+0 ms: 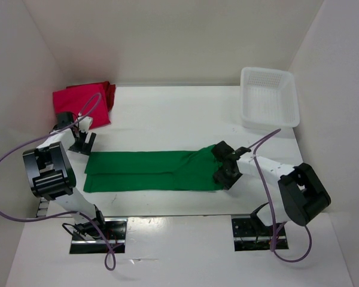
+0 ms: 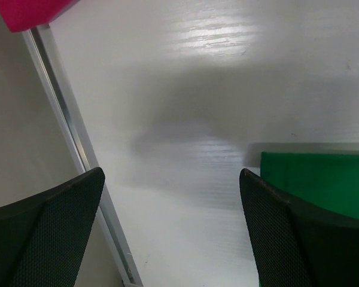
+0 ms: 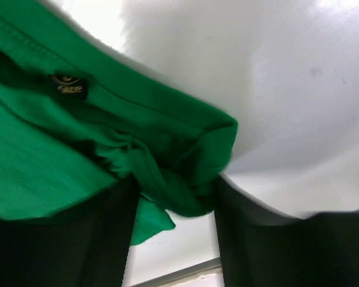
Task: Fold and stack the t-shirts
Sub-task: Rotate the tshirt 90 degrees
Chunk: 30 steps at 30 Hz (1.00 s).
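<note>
We see the white perforated basket (image 1: 268, 124) at the upper right of the table (image 1: 167, 113), well apart from the shirts. The green t-shirt (image 1: 146, 170) lies as a long folded strip across the middle, its bunched right end pinched by the right gripper (image 1: 221, 164). The left gripper (image 1: 84, 143) gapes wide on nothing beside the strip's left end, near the crimson t-shirt (image 1: 78, 104) and dark red t-shirt (image 1: 110, 91) piled upper left.

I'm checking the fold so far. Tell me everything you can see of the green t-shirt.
The green t-shirt is plain soft cloth, folded lengthwise into a long flat band across the middle of the table. Its right end, which shows a stitched hem and a small dark label, is bunched and pinched between the fingers of the right gripper.
</note>
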Each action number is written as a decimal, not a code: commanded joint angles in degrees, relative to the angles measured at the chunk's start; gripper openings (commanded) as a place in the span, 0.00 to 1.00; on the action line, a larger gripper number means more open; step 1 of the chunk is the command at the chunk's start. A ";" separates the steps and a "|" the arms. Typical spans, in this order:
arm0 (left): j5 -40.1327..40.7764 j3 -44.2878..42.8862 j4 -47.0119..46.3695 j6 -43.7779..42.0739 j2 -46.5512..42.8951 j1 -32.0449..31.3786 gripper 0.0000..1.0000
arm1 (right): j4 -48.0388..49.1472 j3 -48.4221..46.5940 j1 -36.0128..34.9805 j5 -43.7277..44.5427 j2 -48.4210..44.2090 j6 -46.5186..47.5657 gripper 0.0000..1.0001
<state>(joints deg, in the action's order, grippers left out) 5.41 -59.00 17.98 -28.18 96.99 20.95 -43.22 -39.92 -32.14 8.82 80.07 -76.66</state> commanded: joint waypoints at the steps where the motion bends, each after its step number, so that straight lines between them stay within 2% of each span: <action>1: -3.12 -1.38 1.35 -0.64 -0.74 1.29 1.00 | 5.52 0.11 0.59 1.29 1.67 0.63 0.43; 2: -3.73 -1.90 2.66 -0.64 -0.75 1.90 1.00 | 5.52 -0.41 0.59 1.29 1.67 1.16 0.33; 3: -4.26 -2.86 3.37 -0.64 -0.75 2.42 1.00 | 5.52 -1.20 1.11 1.29 2.54 1.86 0.17; 6: -5.85 -4.53 6.54 -0.64 -0.75 3.04 1.00 | 6.92 -5.23 2.43 2.34 7.10 6.95 0.00; 8: -6.55 -5.15 8.47 -0.64 -0.75 4.09 1.00 | 6.92 -8.58 3.13 3.13 13.05 12.05 0.00; 16: -9.62 -7.44 15.85 -1.79 -1.28 7.70 1.00 | 7.54 -34.58 6.12 8.05 32.85 26.90 0.00; 19: -11.99 -8.05 19.54 -2.31 -0.23 7.70 1.00 | 7.54 -47.49 7.97 10.24 41.81 33.93 0.00; 21: -13.66 -8.06 22.00 -3.02 0.30 7.70 1.00 | 3.77 -60.14 7.97 13.40 50.04 38.77 0.00; 22: -14.98 -8.67 22.62 -3.63 0.30 7.70 1.00 | 2.63 -69.41 7.97 16.81 52.96 40.61 0.02; 23: -14.99 -8.67 22.63 -3.63 0.30 7.70 1.00 | 1.31 -74.29 7.97 18.85 55.78 44.46 0.15; 25: -15.78 -9.28 23.94 -3.11 0.83 7.09 1.00 | -3.69 -85.09 7.19 22.98 65.09 48.61 0.62; 26: -15.78 -9.29 23.95 -3.10 1.44 6.30 1.00 | -6.41 -98.63 6.05 28.30 68.52 52.37 0.94; 27: -15.78 -9.29 24.64 -3.10 1.45 6.30 1.00 | -13.31 -106.95 5.43 31.23 72.20 54.58 1.00; 28: -15.78 -9.29 25.26 -3.10 1.45 4.90 1.00 | -14.94 -118.17 4.90 35.35 77.64 56.43 1.00; 30: -16.31 -9.29 25.87 -2.58 1.45 4.02 1.00 | -10.32 -114.59 4.89 34.86 72.01 56.87 1.00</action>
<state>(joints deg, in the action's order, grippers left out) -7.92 -66.65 40.53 -30.20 97.91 26.70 -47.99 -148.73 -25.41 33.80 154.87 -27.31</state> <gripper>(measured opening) 0.998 0.996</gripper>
